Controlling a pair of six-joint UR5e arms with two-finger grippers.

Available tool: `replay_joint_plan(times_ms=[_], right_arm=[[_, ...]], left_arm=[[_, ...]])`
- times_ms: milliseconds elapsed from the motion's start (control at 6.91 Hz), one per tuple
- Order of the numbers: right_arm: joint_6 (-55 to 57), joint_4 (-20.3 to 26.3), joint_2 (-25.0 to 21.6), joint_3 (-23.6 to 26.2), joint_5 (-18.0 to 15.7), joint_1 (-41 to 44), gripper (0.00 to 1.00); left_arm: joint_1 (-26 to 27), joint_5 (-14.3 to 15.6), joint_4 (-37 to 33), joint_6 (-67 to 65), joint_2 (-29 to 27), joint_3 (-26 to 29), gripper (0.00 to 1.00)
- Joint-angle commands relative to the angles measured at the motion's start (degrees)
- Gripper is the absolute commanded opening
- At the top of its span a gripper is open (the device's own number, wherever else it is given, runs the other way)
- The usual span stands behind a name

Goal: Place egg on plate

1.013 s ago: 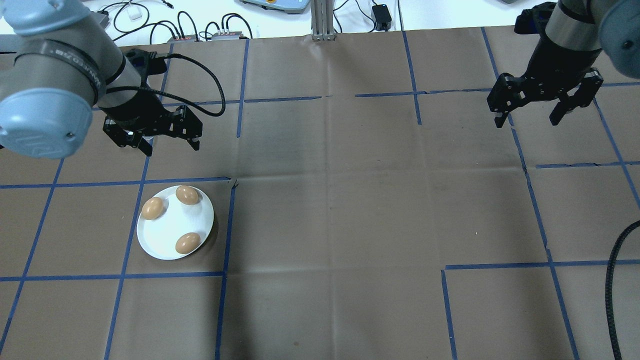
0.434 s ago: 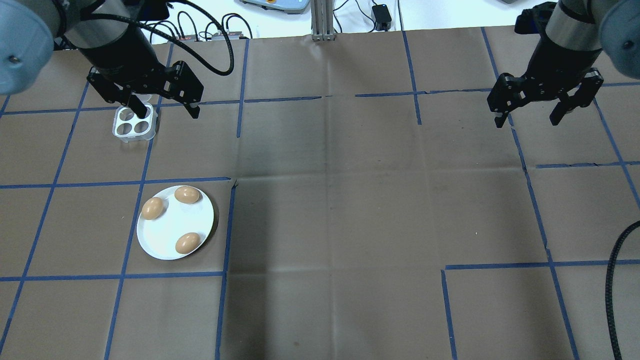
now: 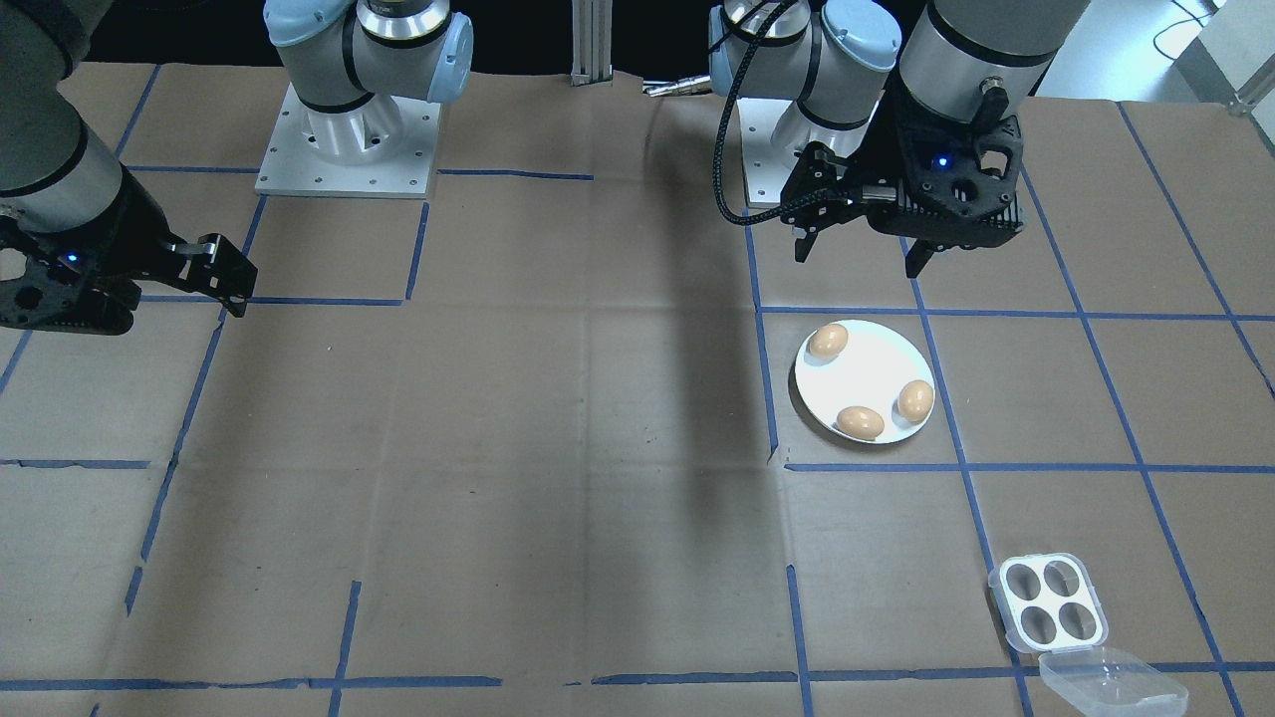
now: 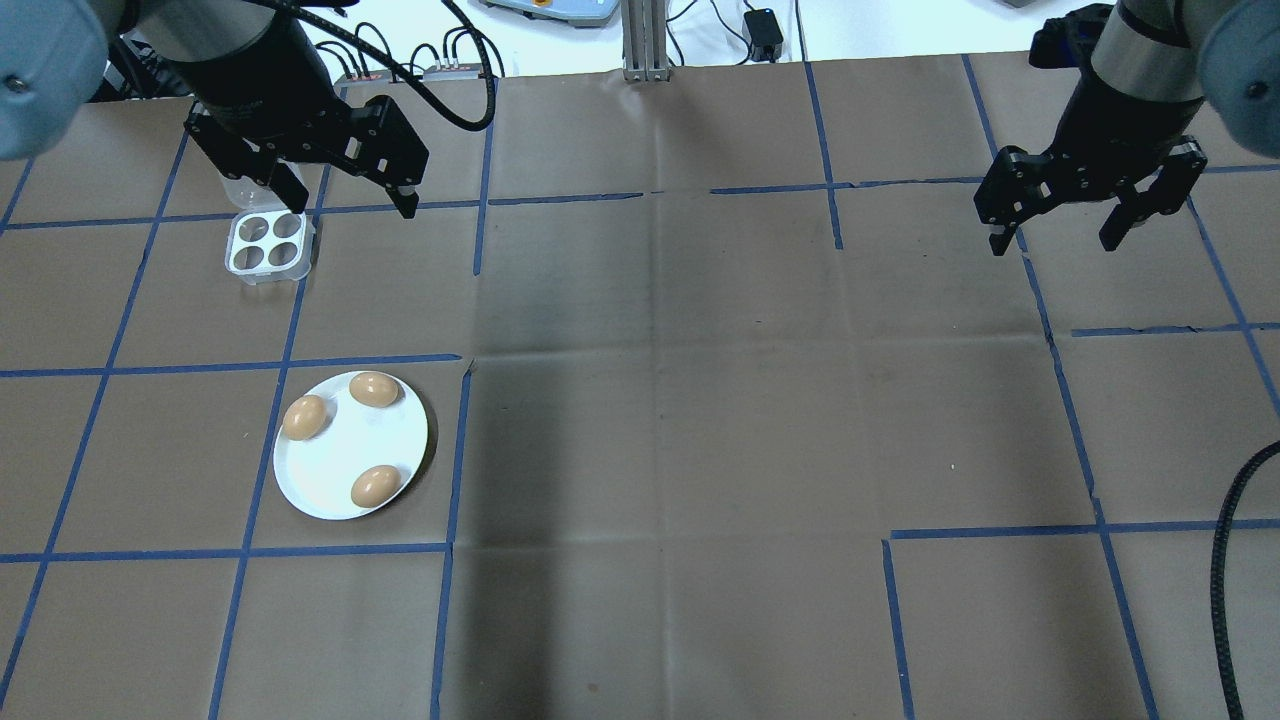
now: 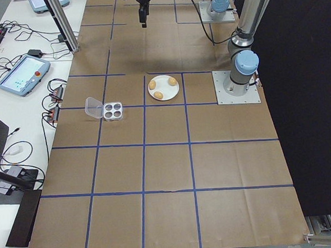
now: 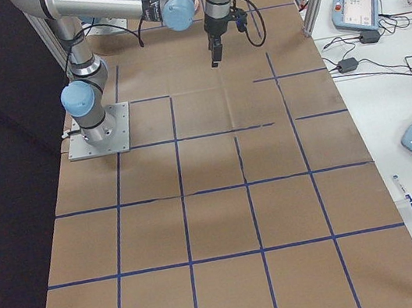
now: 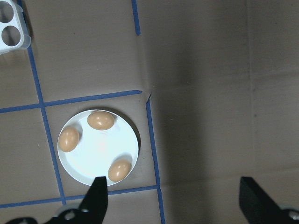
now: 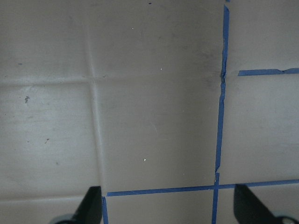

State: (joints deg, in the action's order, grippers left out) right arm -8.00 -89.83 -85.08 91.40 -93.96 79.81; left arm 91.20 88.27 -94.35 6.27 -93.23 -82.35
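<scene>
A white plate (image 4: 335,462) lies on the left half of the table with three brown eggs on it: one egg (image 4: 304,417) at its left rim, a second (image 4: 374,389) at the far rim, a third (image 4: 375,485) at the near rim. The plate (image 3: 869,373) and its eggs also show in the front view. My left gripper (image 4: 352,205) hangs open and empty high above the table. Its wrist view looks down on the plate (image 7: 96,151) at lower left. Far off to the right, my right gripper (image 4: 1053,245) is open and empty over bare paper.
A small white four-hole egg tray (image 4: 267,245) with empty holes stands beyond the plate, its clear lid (image 3: 1111,682) folded open beside it. Brown paper with blue tape lines covers the table. Cables and boxes lie past the far edge.
My left arm has risen and moved slightly toward the far side, uncovering the egg tray. Its gripper stayed open. The eggs, plate and right arm have not moved.
</scene>
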Motion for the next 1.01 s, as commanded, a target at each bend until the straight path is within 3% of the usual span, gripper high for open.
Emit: replay_joint_plan(times_ms=[0, 868], right_arm=[[0.0, 0.0, 0.0, 0.0, 0.0, 0.0, 1.00], [0.0, 0.0, 0.0, 0.0, 0.0, 0.0, 1.00]], left_arm=[[0.0, 0.1, 0.0, 0.1, 0.3, -0.3, 0.99], [-0.1, 0.0, 0.1, 0.2, 0.0, 0.7, 0.99]])
